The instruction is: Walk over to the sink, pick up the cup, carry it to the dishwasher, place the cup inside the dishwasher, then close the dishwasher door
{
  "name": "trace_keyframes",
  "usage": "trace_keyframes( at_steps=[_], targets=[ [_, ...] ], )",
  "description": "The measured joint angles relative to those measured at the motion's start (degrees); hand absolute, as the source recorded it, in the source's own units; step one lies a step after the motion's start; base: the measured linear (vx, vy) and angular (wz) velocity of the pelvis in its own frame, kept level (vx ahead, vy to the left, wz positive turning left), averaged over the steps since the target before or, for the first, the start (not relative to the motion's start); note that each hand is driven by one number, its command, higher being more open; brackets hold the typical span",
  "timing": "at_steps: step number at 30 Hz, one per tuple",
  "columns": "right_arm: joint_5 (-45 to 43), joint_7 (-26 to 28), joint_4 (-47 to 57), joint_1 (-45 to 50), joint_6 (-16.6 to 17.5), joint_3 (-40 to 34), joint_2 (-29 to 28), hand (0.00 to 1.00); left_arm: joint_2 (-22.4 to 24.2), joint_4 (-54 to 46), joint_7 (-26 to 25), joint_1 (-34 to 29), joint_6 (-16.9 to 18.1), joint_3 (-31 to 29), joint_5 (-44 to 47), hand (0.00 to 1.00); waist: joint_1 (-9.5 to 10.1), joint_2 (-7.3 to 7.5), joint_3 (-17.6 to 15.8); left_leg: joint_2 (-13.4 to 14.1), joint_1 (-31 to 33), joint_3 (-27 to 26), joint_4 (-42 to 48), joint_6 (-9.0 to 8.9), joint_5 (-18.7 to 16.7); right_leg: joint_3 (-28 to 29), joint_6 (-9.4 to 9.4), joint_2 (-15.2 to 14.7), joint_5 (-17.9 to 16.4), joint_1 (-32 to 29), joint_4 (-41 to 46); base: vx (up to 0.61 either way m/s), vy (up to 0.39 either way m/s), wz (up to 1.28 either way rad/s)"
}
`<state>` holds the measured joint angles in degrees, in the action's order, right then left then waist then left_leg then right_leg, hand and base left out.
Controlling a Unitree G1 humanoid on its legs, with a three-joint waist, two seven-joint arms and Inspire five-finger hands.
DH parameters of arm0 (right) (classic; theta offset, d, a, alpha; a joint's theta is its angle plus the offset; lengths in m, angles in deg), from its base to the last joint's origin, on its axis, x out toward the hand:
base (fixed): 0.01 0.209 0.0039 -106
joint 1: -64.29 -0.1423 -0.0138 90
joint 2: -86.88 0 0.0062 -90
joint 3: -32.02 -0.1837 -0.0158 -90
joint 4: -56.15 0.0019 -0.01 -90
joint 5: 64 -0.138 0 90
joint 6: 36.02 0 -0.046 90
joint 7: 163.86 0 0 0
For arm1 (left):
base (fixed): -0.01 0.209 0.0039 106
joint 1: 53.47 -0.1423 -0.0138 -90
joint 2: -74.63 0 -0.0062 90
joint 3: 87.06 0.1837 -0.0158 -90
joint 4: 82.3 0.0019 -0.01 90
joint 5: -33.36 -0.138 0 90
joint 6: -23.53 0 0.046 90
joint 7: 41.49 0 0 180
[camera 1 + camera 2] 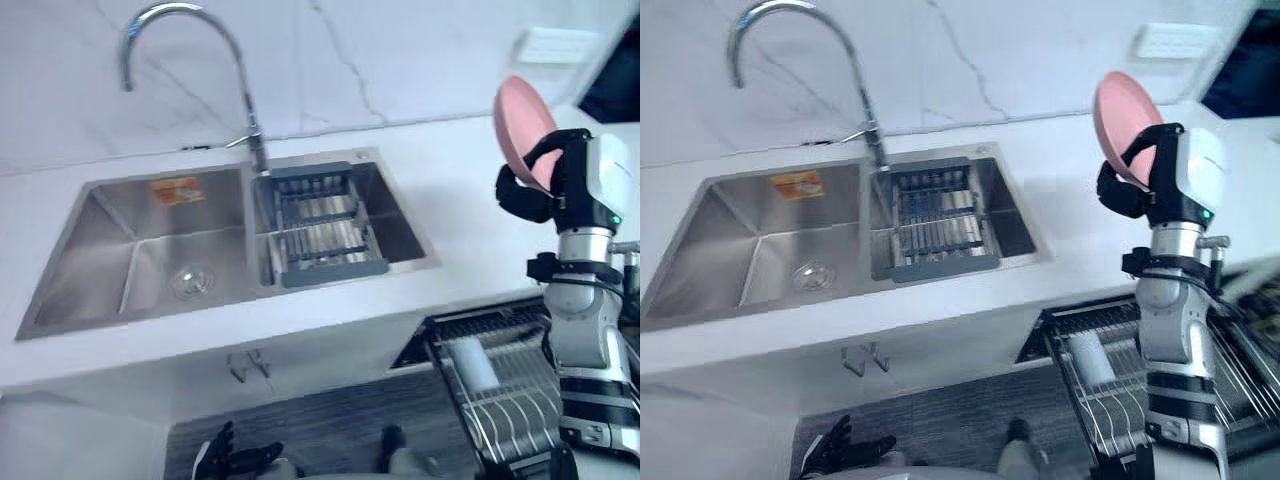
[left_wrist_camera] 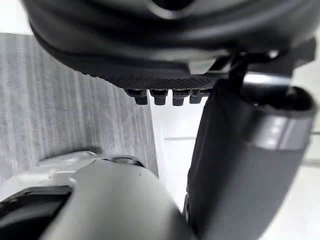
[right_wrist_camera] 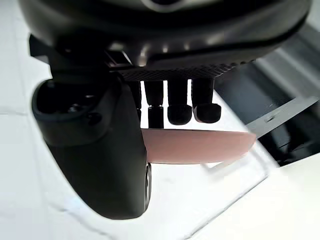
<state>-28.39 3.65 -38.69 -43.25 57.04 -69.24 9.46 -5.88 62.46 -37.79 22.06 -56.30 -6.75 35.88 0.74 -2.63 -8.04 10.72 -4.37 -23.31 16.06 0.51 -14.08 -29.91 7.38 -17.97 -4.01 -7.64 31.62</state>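
Right hand [image 1: 535, 185] fingers [image 3: 180, 107] clasp a pink plate [image 1: 522, 118] over the white counter [image 1: 445, 180]; left hand [image 1: 235, 458] seemingly relaxed above floor [image 1: 330, 420].

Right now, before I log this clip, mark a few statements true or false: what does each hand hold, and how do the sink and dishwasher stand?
1. The right hand grips a pink plate. True.
2. The grey dish rack sits in the left basin. False: it sits in the right basin of the sink.
3. The dishwasher rack is pulled out. True.
4. The left hand holds a cup. False: it hangs low near the floor, fingers relaxed, holding nothing.
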Motion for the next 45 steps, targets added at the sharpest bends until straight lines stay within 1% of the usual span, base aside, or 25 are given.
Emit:
trace_keyframes(
  at_steps=[1,2,3,4,5,6,7,8,9,11,12,13,15,18,22,25,26,29,32,35,38,41,42,44,45],
  targets=[
    [1.1,-0.67,-1.0,-0.36,0.57,1.5,0.0,0.0,-0.59,-0.05,-0.83,-0.23,-0.02,0.03,1.25,1.0,0.28,0.73,0.45,1.56,-0.1,-2.0,0.0,-0.67,-0.11,-1.69,-0.17,-1.08,-1.25,0.98,2.5,-0.01,0.019,-1.01],
    [1.83,-1.04,-1.57,-0.67,1.01,2.21,0.0,0.0,-0.81,-0.04,-1.33,-0.3,-0.14,0.04,2.15,1.0,0.67,1.25,0.74,2.27,-0.11,-3.16,0.29,-1.13,-0.11,-1.92,-0.99,-1.16,-1.74,1.67,2.23,0.02,-0.07,-1.12],
    [3.53,-1.57,-2.1,-0.94,1.87,3.4,-0.01,0.0,-1.47,0.02,-1.88,-0.23,-0.83,0.01,3.44,1.0,1.81,2.7,1.46,3.16,0.43,-5.28,1.42,-1.95,-0.11,-1.92,-2.62,-1.32,-2.26,3.24,-0.63,0.04,-0.112,-0.92],
    [4.66,-1.71,-2.11,-1.08,2.1,4.01,-0.01,0.0,-1.78,0.01,-1.98,-0.11,-1.36,-0.03,3.82,1.0,2.39,3.51,1.77,3.35,0.89,-5.86,2.34,-2.08,-0.05,-1.92,-3.46,-1.4,-1.77,4.42,-3.2,0.05,-0.304,-1.17],
    [6.07,-1.77,-2.12,-1.57,2.58,5.2,-0.02,0.0,-2.49,0.0,-2.01,0.24,-2.33,-0.43,5.42,1.0,3.43,5.2,2.4,3.59,2.05,-5.97,4.76,-2.16,-0.05,-1.07,-7.99,-0.79,1.11,6.95,-10.71,0.03,-0.407,-1.1],
    [7.14,-1.61,-2.03,-2.08,2.75,5.95,0.07,0.0,-1.55,0.13,-1.94,1.16,-3.42,-1.83,5.27,1.0,4.31,4.79,2.36,4.88,2.2,-5.7,6.11,-3.33,0.55,-0.56,-9.3,2.31,0.99,9.53,-17.48,0.02,-0.429,-1.05],
    [7.34,-1.51,-1.86,-2.1,2.65,6.15,0.15,0.0,-1.08,0.14,-1.76,1.34,-3.69,-1.77,5.14,1.0,4.34,4.04,2.25,5.53,1.93,-5.54,5.9,-4.08,1.01,-0.48,-10.3,3.67,1.61,10.66,-20.18,0.01,-0.332,-0.68],
    [7.34,-0.93,-1.51,-1.67,1.81,6.16,0.49,0.0,-0.35,0.37,-1.2,1.33,-3.24,-1.71,2.51,1.0,3.71,3.09,2.12,6.19,0.94,-5.53,4.33,-5.35,1.76,-0.28,-12.27,5.8,2.82,12.81,-24.63,0.02,-0.271,-0.28],
    [7.3,-0.07,-1.03,-0.57,0.28,5.72,1.02,0.0,0.1,1.0,-1.15,1.34,-2.57,-1.7,0.3,1.0,2.88,2.72,2.34,6.08,-0.52,-5.52,1.42,-7.27,2.98,-0.44,-13.08,7.21,3.32,14.33,-27.65,0.03,-0.249,-0.14],
    [7.31,1.33,-0.01,2.05,-1.68,3.54,1.23,0.0,0.54,1.55,-1.24,1.34,-2.26,-1.66,-1.57,1.0,2.37,2.56,2.44,5.53,-2.97,-5.48,-3.47,-9.04,4.94,-0.52,-13.16,8.65,3.39,15.34,-29.44,0.03,-0.172,-0.06],
    [7.31,1.92,0.68,4.16,-2.5,1.85,1.19,0.0,0.62,1.66,-1.22,1.32,-2.25,-1.57,-1.65,1.0,2.24,2.66,2.44,5.14,-3.93,-5.38,-5.99,-9.29,6.23,-0.52,-13.16,9.18,3.39,15.63,-30.34,0.0,-0.127,-0.06],
    [7.31,2.14,1.24,5.19,-2.81,1.01,1.16,0.0,0.64,1.7,-1.3,1.31,-2.25,-1.58,-1.66,1.0,2.15,2.64,2.45,4.91,-4.17,-5.31,-6.98,-9.42,6.75,-0.52,-13.29,9.35,3.48,15.65,-30.82,-0.03,-0.11,0.0],
    [7.3,2.67,3.11,8.86,-3.09,-1.34,0.74,0.0,0.82,1.79,-1.62,0.98,-2.14,-1.65,-2.59,1.0,1.01,2.38,2.59,3.78,-4.04,-3.84,-10.22,-9.48,8.36,-1.34,-13.73,9.71,4.44,15.65,-33.12,-0.02,-0.067,0.11],
    [7.3,3.8,5.27,13.0,-3.35,-2.1,-0.51,0.0,0.94,1.78,-2.11,0.86,-1.69,-1.68,-3.92,1.0,0.67,2.2,2.69,3.01,-3.76,-2.75,-11.98,-9.49,8.69,-1.93,-14.0,9.89,5.38,15.69,-34.89,0.02,0.005,0.11],
    [7.33,5.8,6.24,18.74,-3.64,-1.97,-6.17,0.0,0.92,1.66,-2.02,1.02,-0.87,-1.32,-5.98,1.0,0.37,2.16,2.66,1.16,-3.1,-0.97,-12.08,-8.91,9.1,-2.84,-14.5,8.37,5.8,15.84,-35.14,0.03,0.039,0.12],
    [7.33,5.77,5.72,20.68,-3.88,-1.77,-8.6,0.0,0.9,1.64,-1.87,1.06,-0.79,-1.1,-5.89,1.0,0.08,2.08,2.52,0.46,-2.29,-0.52,-12.08,-8.91,9.1,-3.28,-14.59,7.6,5.86,15.11,-34.64,0.02,0.048,0.09],
    [7.33,5.02,4.47,20.82,-4.0,-1.72,-9.81,0.0,0.8,1.47,-1.8,1.07,-0.9,-0.99,-5.45,1.0,0.02,2.02,2.39,0.28,-2.05,-0.56,-12.08,-8.91,9.1,-3.21,-14.68,6.92,5.91,14.52,-34.14,0.01,0.086,-0.03],
    [7.26,4.42,-0.64,20.84,-4.08,-1.69,-11.56,0.0,0.51,0.85,-1.46,1.24,-1.01,0.3,-3.65,1.0,-0.12,1.66,1.06,-0.05,-1.86,-0.7,-12.07,-8.91,9.1,-2.68,-14.67,5.99,5.91,13.39,-32.59,-0.02,0.074,-0.07],
    [7.26,4.3,-6.32,20.77,-4.1,-1.21,-12.67,0.0,0.25,-0.82,-1.17,1.71,-1.02,1.12,-3.47,1.0,-0.02,1.51,-0.45,-0.3,0.01,-0.69,-12.06,-8.91,9.1,-2.43,-14.68,5.48,5.92,11.14,-31.82,-0.04,0.034,-0.03],
    [7.23,3.35,-10.76,19.71,-4.19,0.82,-12.7,0.0,0.46,-0.97,-1.15,3.11,-1.28,1.18,-1.27,1.0,-0.02,0.87,-2.95,-0.46,1.36,-0.63,-11.98,-8.78,9.19,-2.15,-14.69,5.05,5.92,9.32,-30.86,-0.06,0.017,-0.03],
    [6.71,1.4,-14.77,15.58,-4.93,1.57,-12.65,0.0,0.43,-2.3,-0.97,4.62,-1.47,1.6,-0.66,1.0,-0.12,0.41,-5.94,-1.03,3.49,-0.52,-11.97,-8.21,9.57,-1.82,-14.95,4.49,6.4,6.93,-30.54,-0.09,0.012,-0.03],
    [6.07,0.45,-17.37,9.9,-6.54,2.08,-11.09,0.0,0.39,-3.19,-0.89,6.72,-1.63,2.55,1.25,1.0,-0.01,-0.49,-8.77,-1.58,5.58,-0.26,-11.76,-7.78,9.75,-1.45,-14.63,4.31,7.52,4.75,-30.55,-0.15,0.003,-0.03],
    [6.06,-0.26,-18.74,7.37,-6.99,2.91,-10.15,0.0,0.32,-3.28,-0.87,7.62,-1.68,2.92,2.26,1.0,0.01,-0.6,-9.8,-1.84,6.4,-0.14,-11.63,-7.33,10.02,-1.23,-14.46,4.03,8.11,3.83,-30.56,-0.14,0.019,-0.04],
    [6.06,-0.83,-20.17,4.92,-7.29,3.2,-9.38,0.0,0.29,-3.38,-0.82,8.59,-1.71,3.51,3.24,1.0,0.08,-0.83,-10.86,-2.15,7.28,-0.01,-11.6,-7.17,10.12,-0.87,-14.4,3.79,8.7,2.87,-30.57,-0.14,0.014,-0.05],
    [6.02,-1.13,-21.8,2.82,-7.57,3.28,-9.21,0.0,0.29,-3.69,-0.76,9.1,-1.8,3.57,3.35,1.0,0.18,-0.86,-11.8,-2.45,8.07,0.06,-11.56,-6.69,10.45,-0.51,-14.28,3.54,9.32,1.88,-30.63,-0.13,0.012,-0.05]
  ],
)
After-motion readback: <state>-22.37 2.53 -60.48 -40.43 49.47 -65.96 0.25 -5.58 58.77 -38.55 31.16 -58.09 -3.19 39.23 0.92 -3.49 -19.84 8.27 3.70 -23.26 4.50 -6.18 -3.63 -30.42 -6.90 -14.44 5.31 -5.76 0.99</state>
